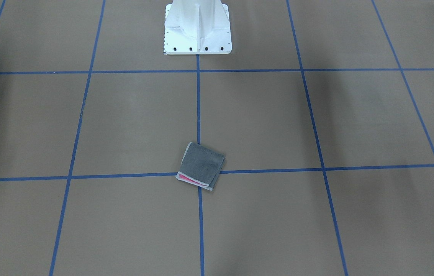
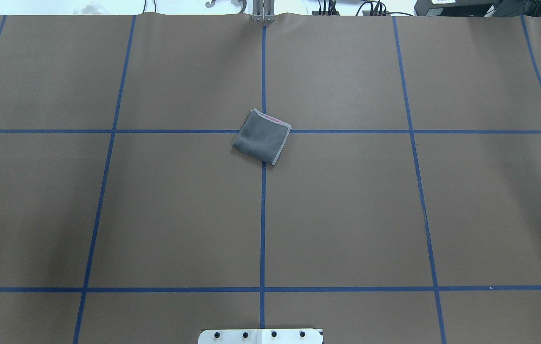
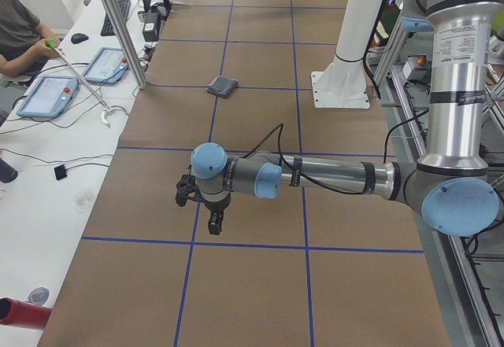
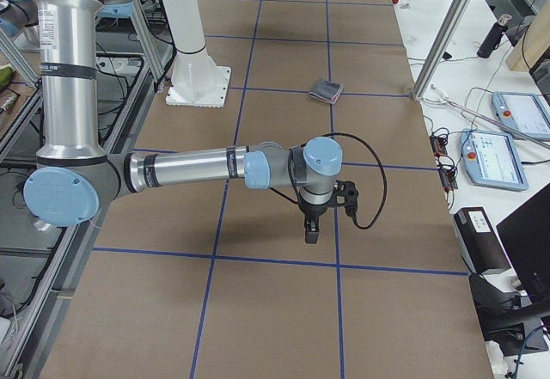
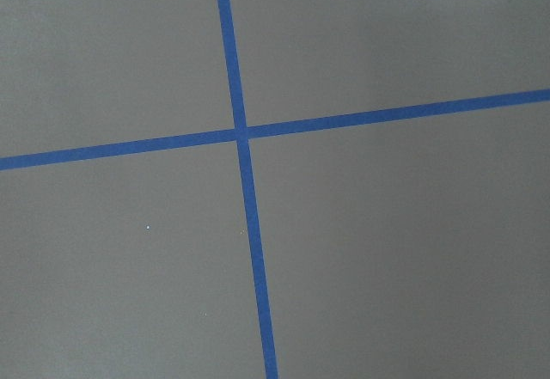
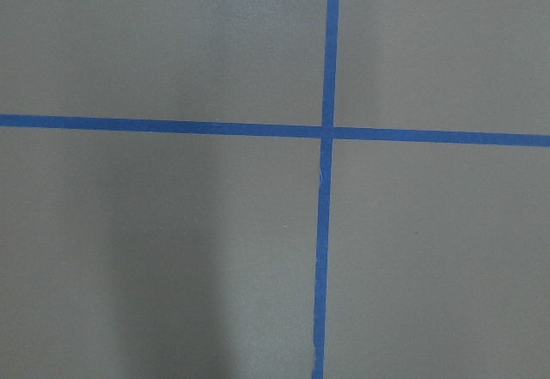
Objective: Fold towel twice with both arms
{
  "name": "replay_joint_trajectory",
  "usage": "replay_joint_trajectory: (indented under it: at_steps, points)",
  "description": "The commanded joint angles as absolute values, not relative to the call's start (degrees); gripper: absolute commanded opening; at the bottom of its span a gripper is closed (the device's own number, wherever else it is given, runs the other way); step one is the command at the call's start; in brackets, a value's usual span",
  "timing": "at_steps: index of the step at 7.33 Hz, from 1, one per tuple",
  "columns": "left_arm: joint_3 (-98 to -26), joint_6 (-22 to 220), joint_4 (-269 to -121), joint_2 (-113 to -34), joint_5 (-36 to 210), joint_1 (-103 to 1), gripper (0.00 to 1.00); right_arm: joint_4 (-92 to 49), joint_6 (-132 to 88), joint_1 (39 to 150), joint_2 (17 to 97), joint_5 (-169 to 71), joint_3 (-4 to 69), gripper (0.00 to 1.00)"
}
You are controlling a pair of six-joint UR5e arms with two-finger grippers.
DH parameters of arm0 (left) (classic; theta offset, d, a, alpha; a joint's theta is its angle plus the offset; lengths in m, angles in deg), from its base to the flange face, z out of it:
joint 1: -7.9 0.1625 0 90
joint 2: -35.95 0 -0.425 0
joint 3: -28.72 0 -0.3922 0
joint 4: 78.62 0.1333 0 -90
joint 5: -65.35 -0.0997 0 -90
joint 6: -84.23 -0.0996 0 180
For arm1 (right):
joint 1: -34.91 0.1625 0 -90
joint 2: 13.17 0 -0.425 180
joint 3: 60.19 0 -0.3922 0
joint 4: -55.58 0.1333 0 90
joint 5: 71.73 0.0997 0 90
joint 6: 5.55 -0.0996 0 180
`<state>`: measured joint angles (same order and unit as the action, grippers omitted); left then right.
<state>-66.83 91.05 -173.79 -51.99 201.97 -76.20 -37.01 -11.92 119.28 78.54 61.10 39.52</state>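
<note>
The towel (image 1: 201, 165) lies folded into a small dark grey square, with a strip of pink showing along one edge. It sits on a crossing of blue tape lines near the table's middle (image 2: 261, 137) and nothing touches it. The left arm reaches out low over the table's left end, far from the towel (image 3: 222, 87), with the left gripper (image 3: 214, 223) pointing down. The right arm does the same at the other end, its right gripper (image 4: 311, 231) also pointing down, well away from the towel (image 4: 326, 91). I cannot tell whether either gripper is open or shut. Both wrist views show only brown paper and tape.
The white pedestal base (image 1: 197, 34) stands at the robot's edge of the table. Blue tape lines (image 2: 263, 215) divide the brown table cover into squares. A seated person (image 3: 20, 36) and tablets (image 3: 47, 95) are at a side desk, beyond a metal post (image 3: 118, 28).
</note>
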Motion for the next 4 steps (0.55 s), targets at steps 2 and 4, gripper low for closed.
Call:
replay_joint_trajectory:
  at_steps: [2,4]
  points:
    - [-67.17,92.31,-173.71,-51.85,204.56,-76.21,1.00,-37.06,-11.88,119.29,80.68,65.26,41.48,1.00]
    - [-66.91,92.49,-173.80,-52.29,204.56,-76.12,1.00,-36.71,-11.88,119.20,82.19,64.16,41.32,1.00]
